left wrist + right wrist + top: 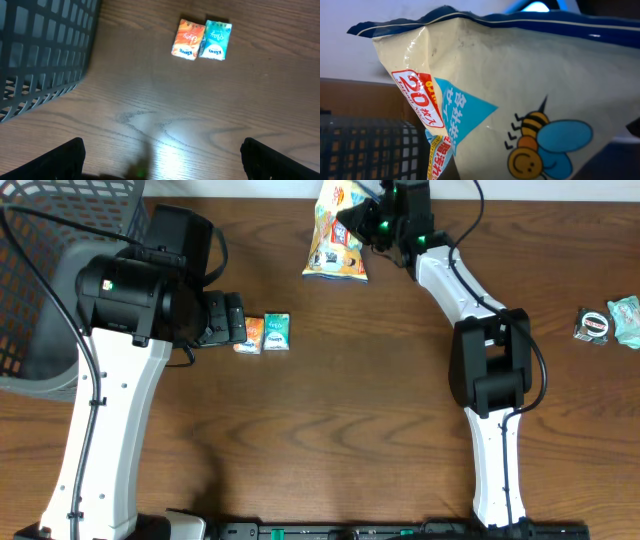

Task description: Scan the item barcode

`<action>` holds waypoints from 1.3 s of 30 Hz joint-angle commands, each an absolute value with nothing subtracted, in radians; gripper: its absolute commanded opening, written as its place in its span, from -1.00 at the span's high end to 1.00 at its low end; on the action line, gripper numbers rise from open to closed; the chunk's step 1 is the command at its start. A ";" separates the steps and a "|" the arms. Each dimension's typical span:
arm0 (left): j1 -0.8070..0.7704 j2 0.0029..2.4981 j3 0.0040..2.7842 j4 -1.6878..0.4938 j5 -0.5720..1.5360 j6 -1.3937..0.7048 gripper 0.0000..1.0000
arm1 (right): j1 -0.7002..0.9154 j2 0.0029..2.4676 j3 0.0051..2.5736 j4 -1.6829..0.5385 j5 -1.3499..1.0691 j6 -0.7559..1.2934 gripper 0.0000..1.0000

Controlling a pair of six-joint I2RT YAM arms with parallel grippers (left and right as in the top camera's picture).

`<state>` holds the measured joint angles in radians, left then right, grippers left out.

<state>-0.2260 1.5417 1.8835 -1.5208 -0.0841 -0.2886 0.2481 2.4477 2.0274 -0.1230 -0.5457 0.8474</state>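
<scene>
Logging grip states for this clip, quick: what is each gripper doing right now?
Left gripper: open, holding nothing.
Right gripper: shut on the wiping-sheet pack.

Glossy crinkled plastic wiping-sheet pack (530, 85), wood-grain table (210, 100) (faintly shiny), matt plastic basket (35, 75)

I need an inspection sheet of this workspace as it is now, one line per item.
Surface: dark wooden table, bare in the middle.
Job's things: wiping-sheet pack with a bee picture, held at the far edge; no barcode visible.
Clutter: orange pack and teal pack side by side; mesh basket far left; small dark object and teal packet far right.
Grippers: left gripper jaws open, empty, near the packs; right gripper shut on the wiping-sheet pack.
Cables: black cable on the right arm.
Surroundings: white surface beyond the table's far edge.
</scene>
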 commanded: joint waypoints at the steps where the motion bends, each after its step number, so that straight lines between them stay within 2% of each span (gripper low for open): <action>1: -0.226 1.542 1.880 -1.525 -0.089 -0.294 -0.96 | 0.242 2.417 2.086 -0.130 -0.586 0.802 0.98; 9: -0.226 1.542 1.880 -1.525 -0.089 -0.294 -0.96 | 0.131 2.266 2.096 -0.469 -0.406 0.555 0.98; 18: -0.226 1.542 1.880 -1.525 -0.089 -0.294 -0.95 | -0.132 2.133 2.096 -0.915 -0.086 0.132 0.98; 22: -0.226 1.542 1.880 -1.525 -0.089 -0.294 -0.96 | -0.242 2.136 2.083 -1.023 0.108 0.065 0.97; 24: -0.226 1.542 1.880 -1.525 -0.089 -0.294 -0.96 | -0.292 2.139 2.077 -1.046 0.154 0.065 0.77; 25: -0.226 1.542 1.880 -1.525 -0.089 -0.294 -0.95 | -0.311 2.142 2.077 -1.054 0.155 0.065 0.48; 26: -0.226 1.542 1.880 -1.525 -0.089 -0.294 -0.96 | -0.331 2.145 2.077 -1.062 0.153 0.066 -0.13; 27: -0.226 1.542 1.880 -1.525 -0.089 -0.294 -0.96 | -0.348 2.145 2.077 -1.070 0.143 0.066 -0.50; 28: -0.226 1.542 1.880 -1.525 -0.089 -0.294 -0.96 | -0.358 2.145 2.077 -1.077 0.134 0.066 -0.84; 29: -0.226 1.542 1.880 -1.525 -0.089 -0.294 -0.96 | -0.366 2.145 2.077 -1.084 0.122 0.066 -0.98; 34: -0.226 1.542 1.880 -1.525 -0.089 -0.294 -0.96 | -0.384 2.145 2.077 -1.110 0.022 0.067 -0.99; 39: -0.226 1.542 1.880 -1.525 -0.089 -0.293 -0.96 | -0.366 2.145 2.077 -1.139 -0.244 0.066 -0.99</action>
<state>-0.2260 1.5421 1.8835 -1.5208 -0.0841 -0.2886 -0.3866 2.1441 2.0789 -1.1248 -0.0380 0.0822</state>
